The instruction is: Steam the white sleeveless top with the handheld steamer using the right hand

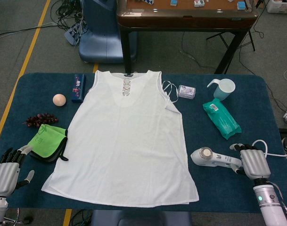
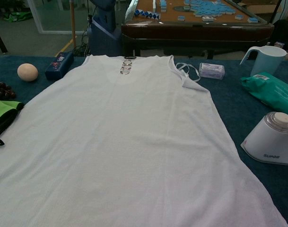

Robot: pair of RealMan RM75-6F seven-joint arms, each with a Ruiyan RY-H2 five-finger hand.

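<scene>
Silver-grey left robot hand point(image 1: 6, 172) with black fingers; right robot hand point(image 1: 252, 161) seemingly green-lit wrist.

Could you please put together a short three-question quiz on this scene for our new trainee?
1. True or false: the white sleeveless top lies flat on the table.
2. Which hand is at the handheld steamer: A) left hand B) right hand?
3. What lies directly beside the grapes, toward the robot?

Key
1. True.
2. B; whether its fingers are fully closed on the handle cannot be told.
3. The green cloth.
</scene>
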